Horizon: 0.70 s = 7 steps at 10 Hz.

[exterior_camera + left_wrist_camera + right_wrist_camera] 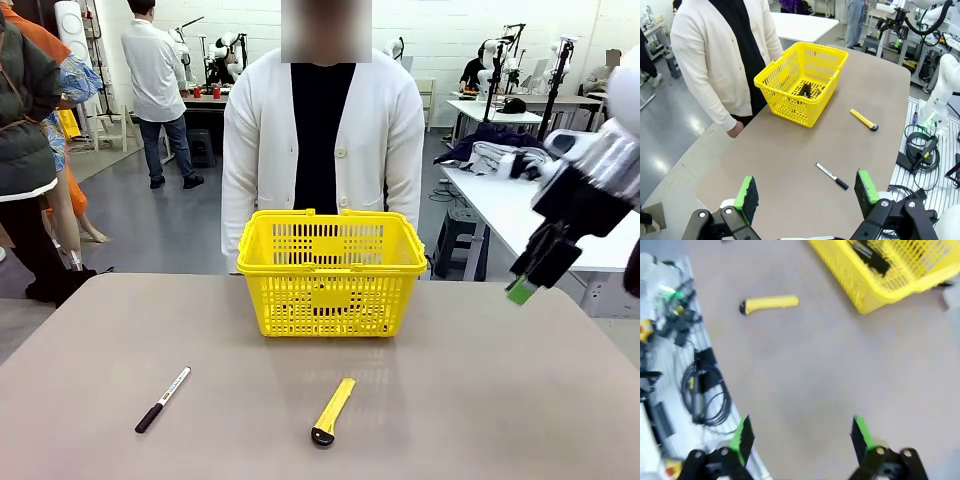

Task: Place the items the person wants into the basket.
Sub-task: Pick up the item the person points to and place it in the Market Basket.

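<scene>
The yellow basket [330,270] stands mid-table in front of the person [320,140] in the white cardigan, whose arms hang down. A black stapler [806,90] lies on the basket floor [871,255]. The slim pen and the tape measure are hidden from me. My left gripper [806,190] is open and holds nothing, high over the near table, well back from the basket [800,82]. My right gripper [530,275] hovers above the table's right edge, open and holding nothing [801,436], away from the basket [890,280].
A black-and-white marker [163,400] lies near the front left of the table. A long yellow utility knife [333,410] rests front centre, between me and the basket. Cables [705,390] lie on the metal bench beyond the table's near edge.
</scene>
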Each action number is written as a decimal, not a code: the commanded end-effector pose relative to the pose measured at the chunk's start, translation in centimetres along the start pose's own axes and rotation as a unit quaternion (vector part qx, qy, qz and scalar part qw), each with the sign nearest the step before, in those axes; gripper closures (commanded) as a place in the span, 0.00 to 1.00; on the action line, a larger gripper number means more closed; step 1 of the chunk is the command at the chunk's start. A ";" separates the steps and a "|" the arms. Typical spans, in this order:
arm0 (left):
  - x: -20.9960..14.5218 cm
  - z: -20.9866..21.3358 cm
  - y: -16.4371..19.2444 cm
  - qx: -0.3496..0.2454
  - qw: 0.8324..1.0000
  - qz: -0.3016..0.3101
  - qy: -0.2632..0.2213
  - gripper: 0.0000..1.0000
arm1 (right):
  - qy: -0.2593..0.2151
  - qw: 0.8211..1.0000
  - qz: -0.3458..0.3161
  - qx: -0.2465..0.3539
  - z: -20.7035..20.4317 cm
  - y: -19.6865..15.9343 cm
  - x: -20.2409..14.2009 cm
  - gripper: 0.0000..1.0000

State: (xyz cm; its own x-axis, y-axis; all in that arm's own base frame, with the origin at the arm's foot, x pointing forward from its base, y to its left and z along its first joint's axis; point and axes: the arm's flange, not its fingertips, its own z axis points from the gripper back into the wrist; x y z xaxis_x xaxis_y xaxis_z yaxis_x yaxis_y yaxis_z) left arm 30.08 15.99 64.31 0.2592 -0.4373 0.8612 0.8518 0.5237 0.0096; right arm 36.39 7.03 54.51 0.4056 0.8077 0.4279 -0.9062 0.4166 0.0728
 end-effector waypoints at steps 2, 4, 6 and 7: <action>0.2 0.1 0.0 -0.003 1.000 -0.001 0.001 0.00 | -0.211 0.977 0.034 -0.001 7.1 1.3 -8.9 0.00; 0.2 0.1 0.0 -0.003 1.000 -0.001 0.001 0.00 | -0.274 0.962 0.000 0.003 9.9 1.7 -14.7 0.00; 0.2 0.1 0.0 -0.003 1.000 -0.001 0.001 0.00 | -0.266 0.964 -0.025 0.006 11.3 1.7 -19.7 0.00; 0.2 0.1 0.0 -0.003 1.000 -0.001 0.001 0.00 | -0.246 0.968 -0.042 0.012 11.6 1.4 -21.1 0.00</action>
State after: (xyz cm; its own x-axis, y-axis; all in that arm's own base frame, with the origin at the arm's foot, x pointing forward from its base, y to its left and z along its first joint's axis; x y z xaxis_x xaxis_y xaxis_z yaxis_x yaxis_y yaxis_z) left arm 30.06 15.98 64.34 0.2586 -0.4375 0.8613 0.8520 0.5235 0.0101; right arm 24.53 -13.77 56.65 0.3465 0.4272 0.8351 -0.8791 0.4585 0.1302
